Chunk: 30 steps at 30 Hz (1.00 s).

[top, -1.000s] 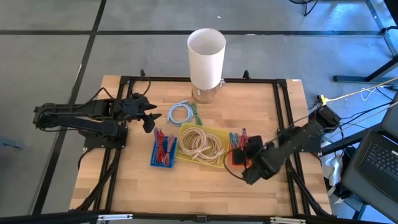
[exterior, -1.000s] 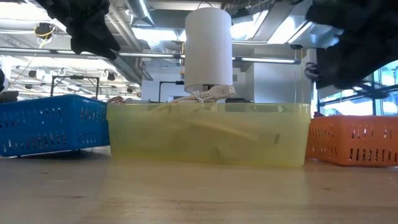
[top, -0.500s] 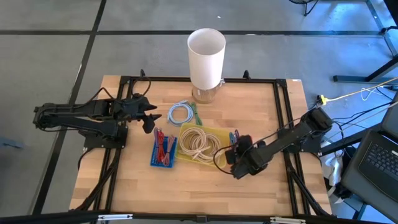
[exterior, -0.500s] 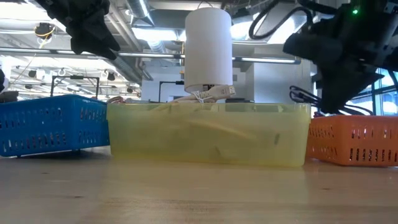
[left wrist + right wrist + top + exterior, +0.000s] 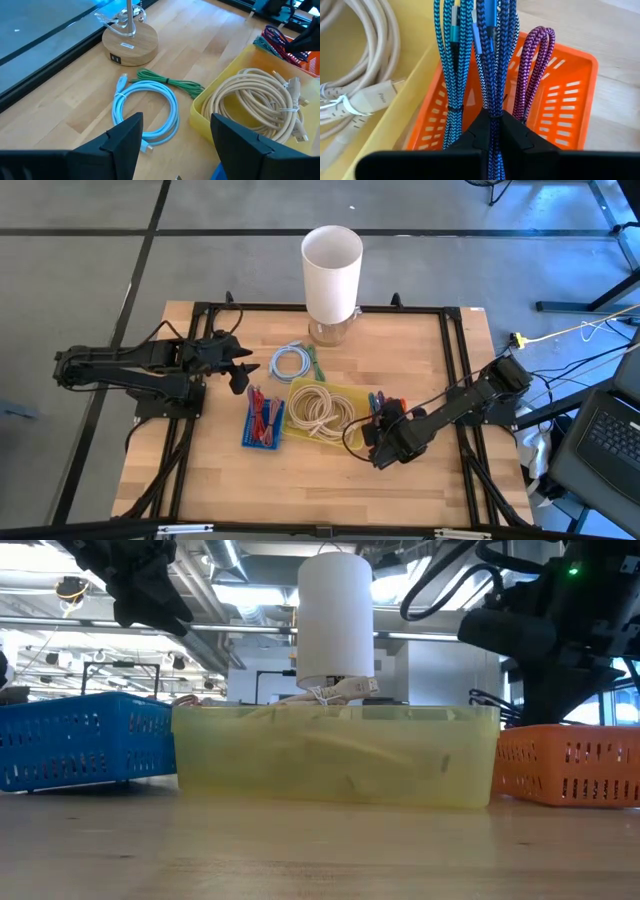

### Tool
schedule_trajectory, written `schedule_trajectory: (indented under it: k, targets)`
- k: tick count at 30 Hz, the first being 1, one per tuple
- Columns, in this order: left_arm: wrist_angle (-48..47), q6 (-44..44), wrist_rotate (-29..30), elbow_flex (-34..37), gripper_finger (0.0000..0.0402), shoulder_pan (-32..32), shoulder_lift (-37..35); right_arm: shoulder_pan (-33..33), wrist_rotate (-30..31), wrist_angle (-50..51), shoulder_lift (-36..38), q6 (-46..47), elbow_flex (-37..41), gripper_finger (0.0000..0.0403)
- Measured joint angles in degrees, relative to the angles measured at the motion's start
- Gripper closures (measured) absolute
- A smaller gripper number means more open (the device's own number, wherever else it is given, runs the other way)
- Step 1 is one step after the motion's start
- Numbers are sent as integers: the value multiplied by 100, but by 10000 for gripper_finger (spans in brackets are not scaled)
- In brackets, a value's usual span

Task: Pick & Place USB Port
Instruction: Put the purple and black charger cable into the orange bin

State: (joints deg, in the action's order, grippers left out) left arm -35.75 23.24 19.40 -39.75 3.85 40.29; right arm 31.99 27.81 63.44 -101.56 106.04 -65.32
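The right gripper (image 5: 495, 131) has its jaws pinched tight on a blue braided cable (image 5: 492, 65) over the orange basket (image 5: 570, 95), right of the yellow bin (image 5: 345, 442); its arm reaches in low from the table's right edge; the left gripper (image 5: 172, 145) hangs spread wide and empty, hovering near the light-blue cable (image 5: 150, 102) at the left.

Only readable text: a small word on the plug (image 5: 370, 102) of the cream cable (image 5: 355, 45) in the yellow bin (image 5: 395, 125), approx "Prnix", letters unsure. Lamp base (image 5: 130, 44) near the bench's back edge has a small label (image 5: 127, 46), too tiny to read. No other txt, nos. or signs legible.
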Motion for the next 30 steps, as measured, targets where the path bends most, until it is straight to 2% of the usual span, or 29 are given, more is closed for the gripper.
schedule_trajectory:
  k: [14, 26, 30]
  targets:
    - [0, 1, 0, 0, 176, -1, 0, 0, 215, 23, -61, 411, 0, 384]
    - [0, 2, 2, 0, 176, -1, 1, 0, 63, -4, -315, 452, 0, 384]
    - [0, 3, 2, -2, 176, -1, 1, 0, 59, 0, -317, 452, 0, 370]
